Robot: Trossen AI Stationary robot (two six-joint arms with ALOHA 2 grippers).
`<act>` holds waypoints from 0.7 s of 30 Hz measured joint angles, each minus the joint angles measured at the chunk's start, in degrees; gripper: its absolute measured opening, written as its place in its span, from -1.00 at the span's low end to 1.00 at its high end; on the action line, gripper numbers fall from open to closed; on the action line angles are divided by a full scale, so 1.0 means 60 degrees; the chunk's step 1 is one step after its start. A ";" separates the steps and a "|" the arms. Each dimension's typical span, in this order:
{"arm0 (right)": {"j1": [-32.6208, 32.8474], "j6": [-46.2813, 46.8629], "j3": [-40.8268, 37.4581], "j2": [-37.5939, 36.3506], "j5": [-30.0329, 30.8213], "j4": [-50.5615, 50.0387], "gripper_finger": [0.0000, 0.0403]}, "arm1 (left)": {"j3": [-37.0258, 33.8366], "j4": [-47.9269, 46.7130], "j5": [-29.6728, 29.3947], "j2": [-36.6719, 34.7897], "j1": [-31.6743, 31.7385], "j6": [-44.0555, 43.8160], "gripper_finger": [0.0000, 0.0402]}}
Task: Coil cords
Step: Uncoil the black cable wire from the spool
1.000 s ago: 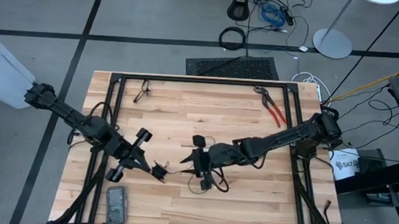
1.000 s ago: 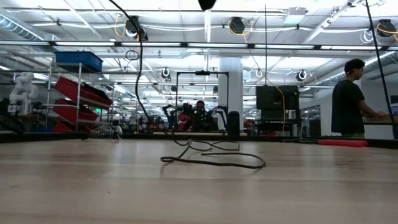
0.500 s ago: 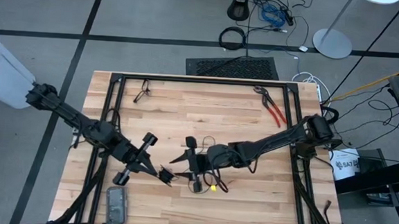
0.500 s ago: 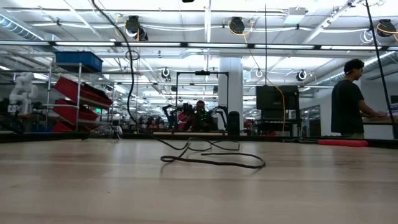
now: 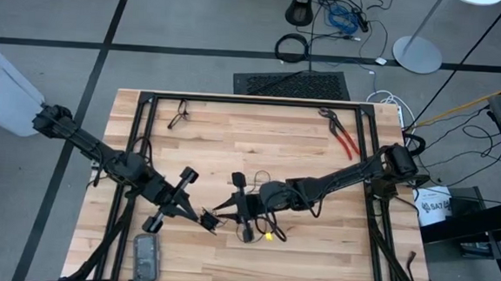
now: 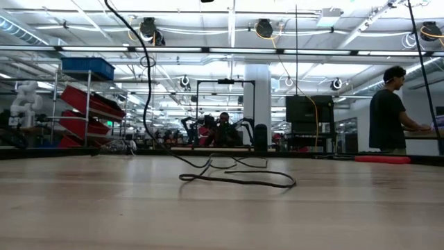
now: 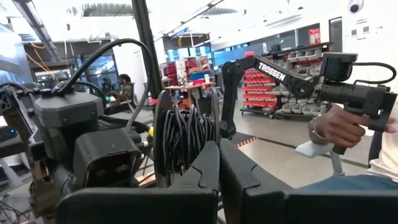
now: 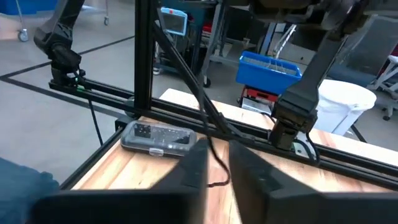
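Right claw [image 5: 225,210] – closing on the black cord [image 6: 236,179].

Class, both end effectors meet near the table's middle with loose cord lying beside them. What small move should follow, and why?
Probably the right end effector should carry its stretch of cord toward the left end effector, which is shut on the coiled turns, since loose loops lie flat on the table uncoiled.

Thin black cord [image 6: 236,180] (loosely looped) mid-table

"TROSSEN" on robot arm [image 7: 292,78]
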 joint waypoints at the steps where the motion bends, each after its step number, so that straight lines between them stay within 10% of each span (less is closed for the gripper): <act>1: -0.0014 -0.0002 0.0000 0.0000 0.0032 0.0034 -0.88 | 0.0000 -0.0020 0.0002 0.0001 0.0000 -0.0050 -1.00; 21: 0.0391 -0.0915 0.0000 -0.1046 0.1569 0.0155 -1.00 | 0.0000 -0.1581 0.0503 -0.0002 -0.0007 -0.0851 -1.00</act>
